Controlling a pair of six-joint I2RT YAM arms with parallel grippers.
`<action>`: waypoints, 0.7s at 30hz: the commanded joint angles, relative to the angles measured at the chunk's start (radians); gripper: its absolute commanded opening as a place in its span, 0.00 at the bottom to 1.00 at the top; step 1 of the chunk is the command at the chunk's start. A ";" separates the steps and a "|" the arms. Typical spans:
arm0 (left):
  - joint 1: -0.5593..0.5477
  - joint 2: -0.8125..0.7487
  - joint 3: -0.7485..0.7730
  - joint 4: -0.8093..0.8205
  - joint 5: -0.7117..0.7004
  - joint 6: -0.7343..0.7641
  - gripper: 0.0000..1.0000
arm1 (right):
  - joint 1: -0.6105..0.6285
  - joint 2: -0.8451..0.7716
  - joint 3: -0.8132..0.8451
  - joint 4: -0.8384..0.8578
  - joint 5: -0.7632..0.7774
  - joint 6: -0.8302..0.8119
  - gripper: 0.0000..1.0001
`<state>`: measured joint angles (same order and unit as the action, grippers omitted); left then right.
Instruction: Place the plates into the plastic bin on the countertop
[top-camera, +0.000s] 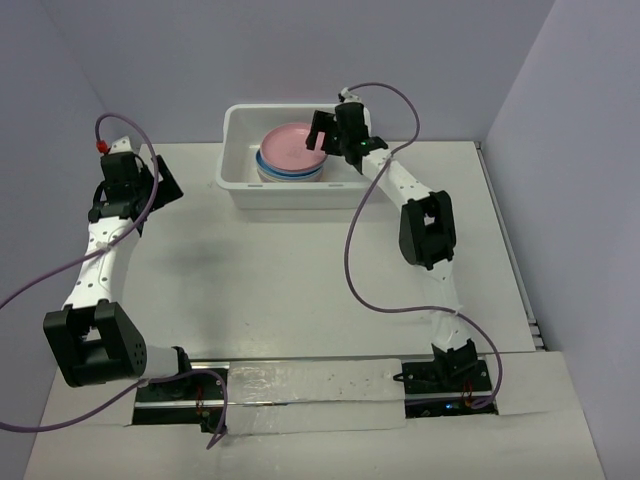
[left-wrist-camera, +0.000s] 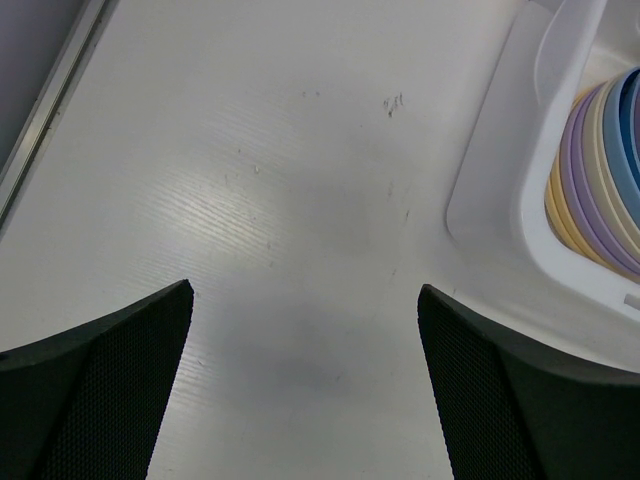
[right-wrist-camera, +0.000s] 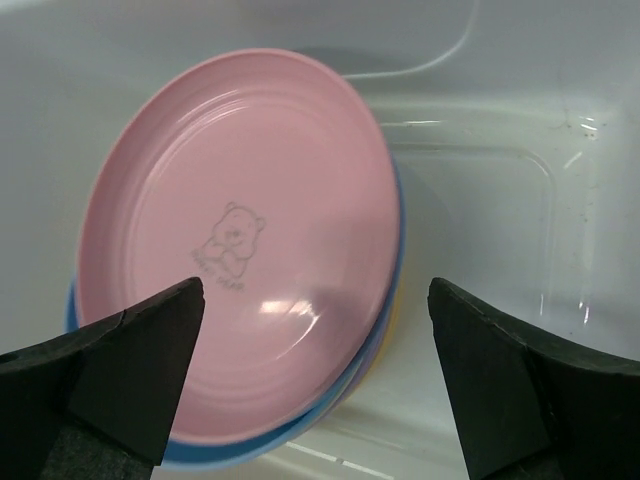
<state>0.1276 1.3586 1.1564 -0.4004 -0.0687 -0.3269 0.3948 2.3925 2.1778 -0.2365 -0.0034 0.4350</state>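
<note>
The white plastic bin (top-camera: 240, 180) stands at the back of the countertop (top-camera: 290, 290). A stack of plates (top-camera: 290, 152) lies near its middle, a pink plate (right-wrist-camera: 240, 240) with a bear mark on top, blue plates beneath. My right gripper (top-camera: 330, 135) hovers over the bin beside the stack, open and empty; in its wrist view (right-wrist-camera: 315, 330) the jaws stand wide over the stack's edge. My left gripper (top-camera: 150, 185) is open and empty over the bare countertop left of the bin. In its wrist view (left-wrist-camera: 305, 330) the bin's corner (left-wrist-camera: 560, 60) and stacked plate edges (left-wrist-camera: 600, 190) show at right.
Lilac-grey walls (top-camera: 300, 50) close the back and sides. A metal strip (left-wrist-camera: 50, 110) runs along the countertop's left edge. Purple cables (top-camera: 370, 260) loop from both arms. The bin's right end (right-wrist-camera: 490, 220) holds no plates.
</note>
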 joint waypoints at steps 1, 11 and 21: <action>0.009 -0.020 0.054 0.011 0.040 0.025 0.99 | 0.006 -0.219 0.018 0.036 -0.078 -0.045 1.00; 0.006 -0.048 0.069 -0.023 0.175 0.189 0.99 | 0.000 -0.751 -0.347 -0.047 -0.011 -0.279 1.00; -0.034 -0.223 -0.137 0.023 0.219 0.278 0.99 | -0.122 -1.266 -1.086 -0.079 0.133 -0.365 1.00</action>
<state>0.1209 1.2164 1.0736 -0.4158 0.1220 -0.1084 0.3221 1.2023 1.2919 -0.2597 0.0378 0.1324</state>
